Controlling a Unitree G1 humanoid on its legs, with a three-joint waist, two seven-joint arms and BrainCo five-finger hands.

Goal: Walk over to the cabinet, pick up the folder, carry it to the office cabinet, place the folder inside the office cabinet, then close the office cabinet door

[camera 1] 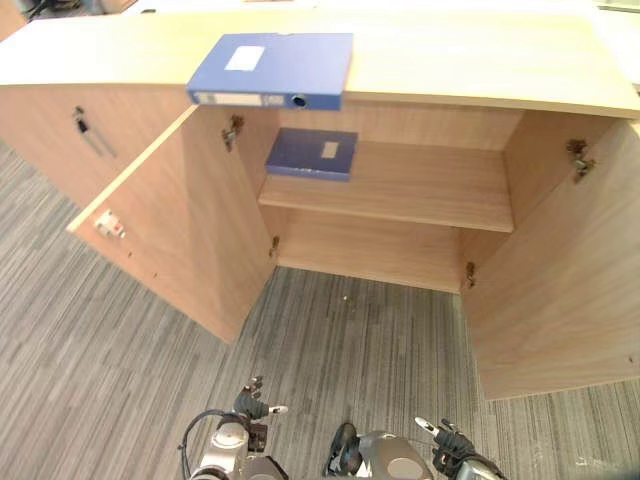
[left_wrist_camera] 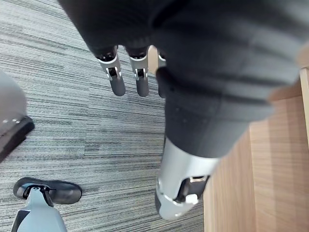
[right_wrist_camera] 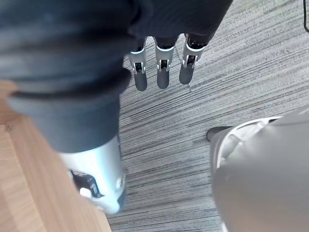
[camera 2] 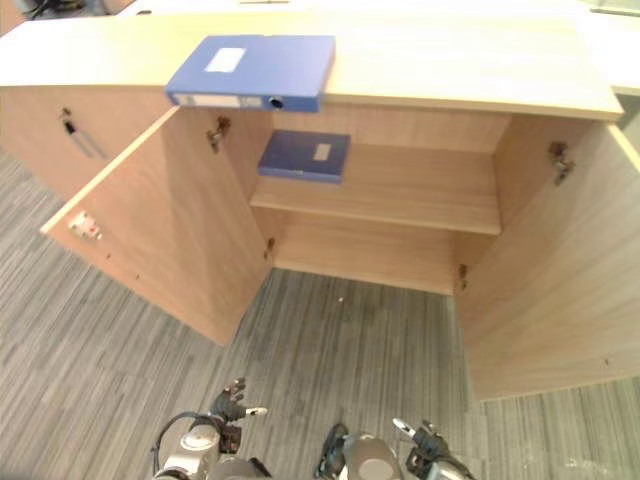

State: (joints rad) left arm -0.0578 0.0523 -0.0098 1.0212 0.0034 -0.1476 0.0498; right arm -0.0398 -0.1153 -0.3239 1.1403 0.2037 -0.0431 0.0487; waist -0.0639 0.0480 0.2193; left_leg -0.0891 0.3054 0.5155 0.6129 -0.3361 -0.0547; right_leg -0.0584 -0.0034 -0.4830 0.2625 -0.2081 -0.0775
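Both left hand [left_wrist_camera: 117, 79] and right hand [right_wrist_camera: 162, 77] hang empty and relaxed; step closer, then clasp the blue box folder [camera 1: 272, 70] by its overhanging edge atop the light wooden cabinet [camera 1: 450, 60].

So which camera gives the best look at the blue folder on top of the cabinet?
The left eye view: the folder lies whole on the cabinet top, spine toward the camera. The right eye view shows it equally whole, slightly shifted. Both wrist views face the carpet.

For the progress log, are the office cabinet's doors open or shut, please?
Open: the left door and right door stand swung outward, baring the shelf.
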